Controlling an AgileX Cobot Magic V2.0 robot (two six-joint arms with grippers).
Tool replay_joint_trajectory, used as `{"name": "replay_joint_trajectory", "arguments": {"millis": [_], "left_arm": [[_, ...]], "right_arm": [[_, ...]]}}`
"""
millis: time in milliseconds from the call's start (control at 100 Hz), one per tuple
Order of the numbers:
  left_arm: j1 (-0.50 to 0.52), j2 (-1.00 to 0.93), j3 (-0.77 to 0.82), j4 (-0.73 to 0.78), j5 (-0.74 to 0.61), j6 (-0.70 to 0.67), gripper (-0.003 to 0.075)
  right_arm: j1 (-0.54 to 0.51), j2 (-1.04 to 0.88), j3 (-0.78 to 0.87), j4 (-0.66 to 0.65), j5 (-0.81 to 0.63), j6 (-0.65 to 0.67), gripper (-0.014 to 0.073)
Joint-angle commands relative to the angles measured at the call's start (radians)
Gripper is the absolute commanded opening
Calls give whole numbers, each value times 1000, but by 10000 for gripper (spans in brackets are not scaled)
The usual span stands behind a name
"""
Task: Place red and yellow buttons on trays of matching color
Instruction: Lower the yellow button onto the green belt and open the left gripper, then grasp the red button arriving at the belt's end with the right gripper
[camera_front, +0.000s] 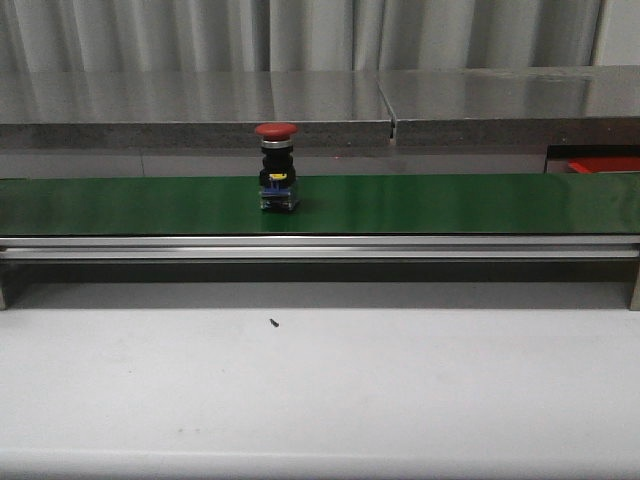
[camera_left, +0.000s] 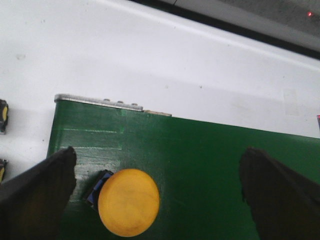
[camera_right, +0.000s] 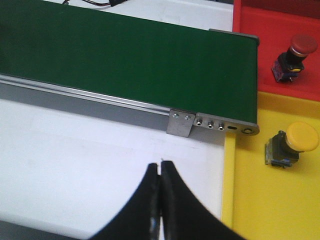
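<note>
red button (camera_front: 277, 165) upright on belt | yellow button (camera_left: 128, 202) on belt

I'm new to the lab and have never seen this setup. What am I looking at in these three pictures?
A two-armed robot is sorting push buttons by colour. The front view looks forward over a white table to a long green conveyor belt, where a red mushroom-head button stands upright. The other two pictures come from cameras on the wrists. The left gripper is open above the belt's end, a yellow round-capped button between its dark fingers, not gripped. The right gripper is shut and empty over the table. Beside the belt's other end, a red tray and yellow tray each hold one matching button.
</note>
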Motion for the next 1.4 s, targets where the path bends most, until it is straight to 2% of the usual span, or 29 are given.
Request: {"name": "replay_joint_trajectory", "arguments": {"millis": [0, 150, 250, 460, 600, 690, 910, 1080, 1170, 1240, 1310, 1390], "left_arm": [[-4, -104, -39, -51, -27, 26, 638], [-4, -195, -30, -74, -28, 99, 638], [-4, -286, 18, -141, -27, 187, 638], [-4, -541, 246, -259, -136, 345, 638], [-8, -714, 427, -287, -222, 371, 638], [-49, -789, 526, -275, -278, 371, 633], [-236, -955, 797, -238, -532, 371, 597], [-266, -1139, 963, -256, -677, 367, 586], [-266, -1215, 1018, -254, -700, 367, 531], [-266, -1256, 1043, -254, -702, 367, 447], [-266, -1278, 1056, -254, -702, 367, 335], [-266, -1285, 1065, -254, -702, 367, 174]], "right_arm": [[0, -3, -24, 11, -51, -10, -69], [0, -3, -24, 11, -51, -10, -69], [0, -3, -24, 11, -51, -10, -69], [0, -3, -24, 11, -51, -10, -69], [0, -3, -24, 11, -51, -10, -69], [0, -3, -24, 11, -69, -10, -69], [0, -3, -24, 11, -77, -10, -69], [0, -3, -24, 12, -78, -10, -69], [0, -3, -24, 17, -78, -10, -69], [0, -3, -24, 17, -78, -10, -69], [0, -3, -24, 23, -82, -9, -69], [0, -3, -24, 37, -84, -9, -69]]}}
